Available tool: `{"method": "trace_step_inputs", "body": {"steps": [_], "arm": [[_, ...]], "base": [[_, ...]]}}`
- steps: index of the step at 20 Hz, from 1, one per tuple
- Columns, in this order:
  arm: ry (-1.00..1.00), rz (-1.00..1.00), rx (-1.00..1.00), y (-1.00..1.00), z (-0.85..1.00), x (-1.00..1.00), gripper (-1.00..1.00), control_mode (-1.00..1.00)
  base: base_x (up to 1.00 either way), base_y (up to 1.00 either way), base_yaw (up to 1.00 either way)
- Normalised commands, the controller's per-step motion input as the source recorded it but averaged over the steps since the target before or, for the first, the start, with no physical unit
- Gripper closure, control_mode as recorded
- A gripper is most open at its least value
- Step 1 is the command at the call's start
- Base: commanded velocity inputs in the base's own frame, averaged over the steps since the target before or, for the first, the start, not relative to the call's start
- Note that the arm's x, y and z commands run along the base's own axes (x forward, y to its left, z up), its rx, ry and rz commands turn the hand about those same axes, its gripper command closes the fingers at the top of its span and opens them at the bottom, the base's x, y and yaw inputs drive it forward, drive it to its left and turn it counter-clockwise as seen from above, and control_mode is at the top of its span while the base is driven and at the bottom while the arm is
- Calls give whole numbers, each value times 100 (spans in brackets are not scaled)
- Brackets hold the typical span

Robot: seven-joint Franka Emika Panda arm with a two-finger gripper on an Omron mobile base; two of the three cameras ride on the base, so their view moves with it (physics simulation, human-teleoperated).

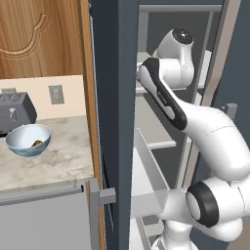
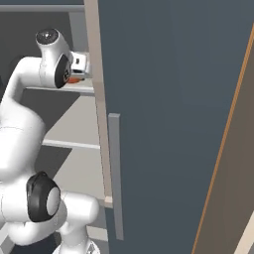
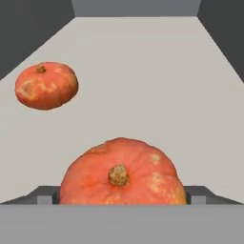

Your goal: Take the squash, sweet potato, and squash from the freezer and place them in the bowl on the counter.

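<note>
Two orange squashes lie on a pale freezer shelf (image 3: pixel 157 81). The near squash (image 3: pixel 121 174) sits between my gripper (image 3: pixel 122 196), whose dark fingertips (image 3: pixel 47 195) press against its two sides, shut on it while it rests on the shelf. A second squash (image 3: pixel 46 86) lies farther back to the left, apart. From the right base view, my hand reaches into the freezer (image 2: pixel 173 124) at the upper shelf, with a sliver of orange squash (image 2: pixel 74 79) under it. The bowl (image 1: pixel 14 134) stands on the counter (image 1: pixel 49 166) and holds a small dark item (image 1: pixel 37 143). The sweet potato cannot be identified.
A dark toaster (image 1: pixel 14 112) stands behind the bowl against the wall. The open freezer door with its long grey handle (image 2: pixel 115 173) stands close on the right of the arm. A clear drawer (image 1: pixel 146 171) juts out below the shelves. A brown wooden cupboard (image 1: pixel 39 34) hangs above the counter.
</note>
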Motion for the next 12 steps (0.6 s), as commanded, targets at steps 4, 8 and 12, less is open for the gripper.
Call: {"method": "trace_step_inputs", "body": {"steps": [4, 8, 12], "arm": [[0, 0, 0, 0, 11, -99, 100, -100], [0, 0, 0, 0, 17, -99, 100, -100], [0, 0, 0, 0, 21, -98, 100, -100]], "base": [[0, 0, 0], [0, 0, 0], [0, 0, 0]]}}
